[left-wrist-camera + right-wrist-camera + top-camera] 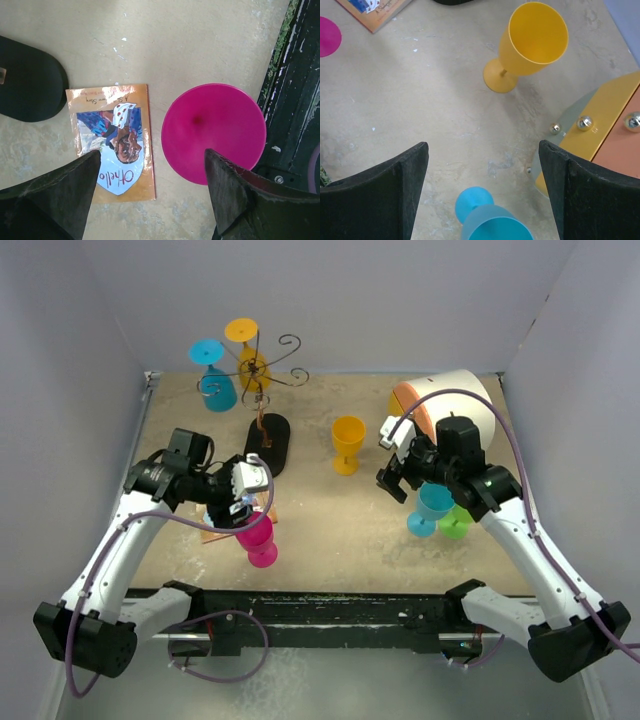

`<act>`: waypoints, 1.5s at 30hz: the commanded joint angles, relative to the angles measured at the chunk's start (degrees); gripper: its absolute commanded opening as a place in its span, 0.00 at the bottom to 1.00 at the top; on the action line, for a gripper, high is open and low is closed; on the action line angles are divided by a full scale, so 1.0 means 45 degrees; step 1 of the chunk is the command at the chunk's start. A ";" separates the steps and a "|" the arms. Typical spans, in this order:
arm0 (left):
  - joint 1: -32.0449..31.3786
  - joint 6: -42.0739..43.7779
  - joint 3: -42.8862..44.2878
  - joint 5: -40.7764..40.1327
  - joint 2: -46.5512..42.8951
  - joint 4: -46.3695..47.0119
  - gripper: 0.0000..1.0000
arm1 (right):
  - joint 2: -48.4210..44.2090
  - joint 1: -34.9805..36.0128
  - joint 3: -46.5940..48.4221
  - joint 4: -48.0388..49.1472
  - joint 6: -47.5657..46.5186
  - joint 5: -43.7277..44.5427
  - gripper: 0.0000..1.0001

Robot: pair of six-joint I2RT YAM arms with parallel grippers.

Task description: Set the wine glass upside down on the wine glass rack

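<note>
Left gripper [152,151]: spread wide, empty, above the book [112,142] and pink glass [215,127], right of centre. Right gripper [482,144]: spread wide, empty, above the blue glass [492,222], bottom centre.

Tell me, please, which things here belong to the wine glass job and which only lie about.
For the job:
- wine glass rack
- magenta glass
- yellow glass on the table
- blue glass by the right arm
- green glass

Only lying about:
- picture card
- orange and white round thing
</note>
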 commanded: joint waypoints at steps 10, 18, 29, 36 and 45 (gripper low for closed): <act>-0.0931 0.1246 0.0373 0.0119 0.1600 -0.0163 0.67 | -0.0278 -0.0053 -0.0728 0.1646 0.0355 -0.0959 0.92; -0.1547 0.1578 0.0723 -0.0250 0.2020 -0.0303 0.56 | -0.0180 -0.0053 -0.0744 0.1469 0.0309 -0.1085 0.92; -0.2098 0.1517 0.1118 -0.0297 0.2658 -0.0906 0.32 | -0.0283 -0.0053 -0.0960 0.1989 0.0287 -0.0452 0.92; -0.2409 0.1103 0.1237 -0.0295 0.2728 -0.1076 0.16 | -0.0224 -0.0058 -0.0969 0.1938 0.0298 -0.0418 0.92; -0.2506 0.0630 0.1617 0.0209 0.1483 -0.1540 0.00 | -0.0389 -0.0073 -0.1007 0.1729 0.0394 -0.0491 0.92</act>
